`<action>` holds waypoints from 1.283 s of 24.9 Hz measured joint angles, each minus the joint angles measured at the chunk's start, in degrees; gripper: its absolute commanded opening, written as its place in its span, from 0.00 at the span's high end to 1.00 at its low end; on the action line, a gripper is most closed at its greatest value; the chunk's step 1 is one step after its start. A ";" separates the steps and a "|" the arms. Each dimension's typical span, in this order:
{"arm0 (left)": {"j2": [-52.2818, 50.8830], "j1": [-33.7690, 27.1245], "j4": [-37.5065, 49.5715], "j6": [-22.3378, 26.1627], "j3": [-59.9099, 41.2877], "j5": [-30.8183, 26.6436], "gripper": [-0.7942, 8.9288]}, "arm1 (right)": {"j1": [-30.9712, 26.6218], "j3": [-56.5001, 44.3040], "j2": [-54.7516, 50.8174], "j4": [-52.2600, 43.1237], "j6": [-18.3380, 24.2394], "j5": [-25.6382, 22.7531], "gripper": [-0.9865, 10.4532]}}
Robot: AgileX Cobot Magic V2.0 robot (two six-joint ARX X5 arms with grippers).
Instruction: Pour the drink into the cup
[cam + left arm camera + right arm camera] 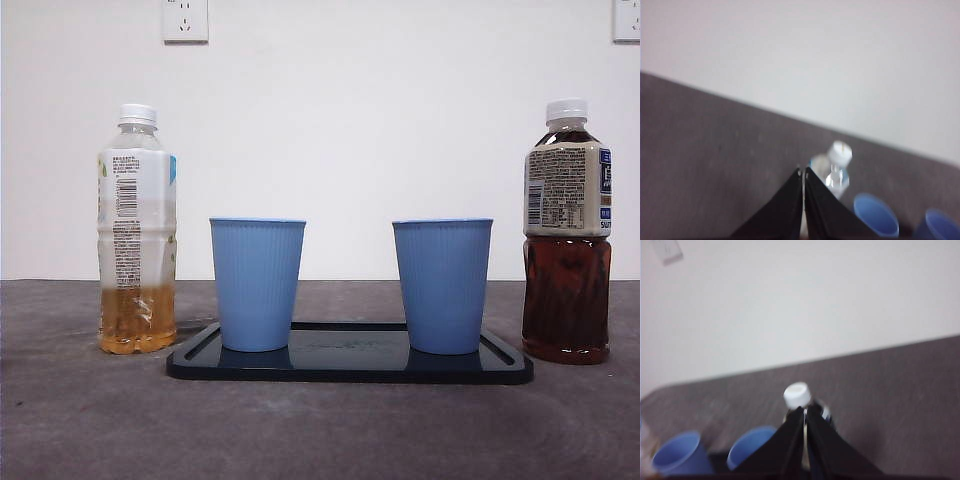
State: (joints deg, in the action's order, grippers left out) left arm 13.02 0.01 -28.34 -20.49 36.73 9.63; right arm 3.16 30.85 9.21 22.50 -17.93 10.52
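I see 1 grey table (320, 430) carrying everything, and on it 1 flat black tray (350, 365) at the middle. 2 bottles stand upright off the tray, 1 at each end, both capped in white: the pale bottle (137, 230) on the left side of the front view holds a low layer of yellow drink, and the dark bottle (567, 232) on the right side is filled with brown drink up to its label. 2 blue ribbed cups stand upright on the tray, well apart from each other: the left cup (257, 284) near the pale bottle, the right cup (442, 285) near the dark bottle. 2 white wall sockets (185, 19) sit high on the wall behind.

My left pincer (803, 172) hangs above and short of the pale bottle, its jaws pressed together on nothing. My right pincer (806, 412) hangs likewise over the dark bottle, jaws together, empty. Neither arm shows in the front view.
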 measured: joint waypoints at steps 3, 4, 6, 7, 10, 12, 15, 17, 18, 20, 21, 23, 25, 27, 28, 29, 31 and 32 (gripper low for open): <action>3.65 0.00 -6.56 2.51 3.85 2.82 0.91 | 0.00 4.76 3.78 7.28 1.92 1.62 0.91; 5.11 0.00 -8.90 3.78 5.09 4.15 0.91 | 0.00 6.51 5.35 10.01 2.95 2.32 0.91; 7.26 0.00 -11.98 5.81 6.47 6.47 0.91 | 0.00 8.92 7.74 14.01 4.55 3.54 0.91; 8.81 0.00 -14.19 7.10 7.28 8.11 0.91 | 0.00 10.38 9.31 16.55 5.68 4.50 0.91; 12.39 0.00 -17.99 9.66 8.44 12.57 0.91 | 0.00 13.27 13.18 22.80 8.39 6.32 0.91; 14.08 0.02 -19.71 10.84 8.76 15.06 0.91 | 0.00 14.38 15.19 26.40 9.97 7.87 0.91; 15.47 0.04 -21.64 12.28 8.76 17.59 0.91 | 0.00 15.37 17.88 31.89 12.61 10.45 0.91; 15.67 0.20 -23.06 12.81 8.76 17.97 0.91 | 0.02 15.47 18.93 34.34 14.19 11.21 0.91; 15.69 0.39 -24.06 13.51 8.76 18.16 0.91 | 0.15 15.47 19.37 35.45 15.06 11.54 0.91; 15.56 0.61 -25.81 14.12 8.79 18.34 0.91 | 0.87 15.47 19.63 35.98 16.00 11.67 0.91; 15.56 0.61 -26.08 14.25 8.79 18.36 0.90 | 1.22 15.50 19.65 35.93 16.24 11.74 0.91; 15.56 0.61 -26.05 14.62 8.81 18.38 0.78 | 1.70 15.50 19.65 35.93 16.37 11.76 0.87; 15.56 0.61 -26.08 14.67 8.85 18.38 0.56 | 1.84 15.50 19.65 35.93 16.48 11.76 0.72; 15.56 0.61 -26.08 14.84 8.85 18.38 0.43 | 1.88 15.50 19.65 35.93 16.44 11.76 0.60; 15.56 0.61 -26.08 15.04 8.85 18.38 0.44 | 1.90 15.50 19.65 35.93 16.31 11.76 0.59; 15.56 0.61 -26.10 15.06 8.85 18.38 0.44 | 1.90 15.50 19.65 35.87 16.02 11.78 0.59; 15.56 0.61 -26.10 15.06 8.85 18.38 0.44 | 1.95 15.50 19.69 34.69 15.02 11.82 0.59; 15.56 0.61 -26.08 15.06 8.85 18.38 0.44 | 1.95 15.50 19.82 33.70 14.16 12.02 0.59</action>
State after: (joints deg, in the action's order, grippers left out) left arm 28.58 0.62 -54.41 -5.43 45.58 28.01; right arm 5.10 46.35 29.04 56.21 -3.77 22.55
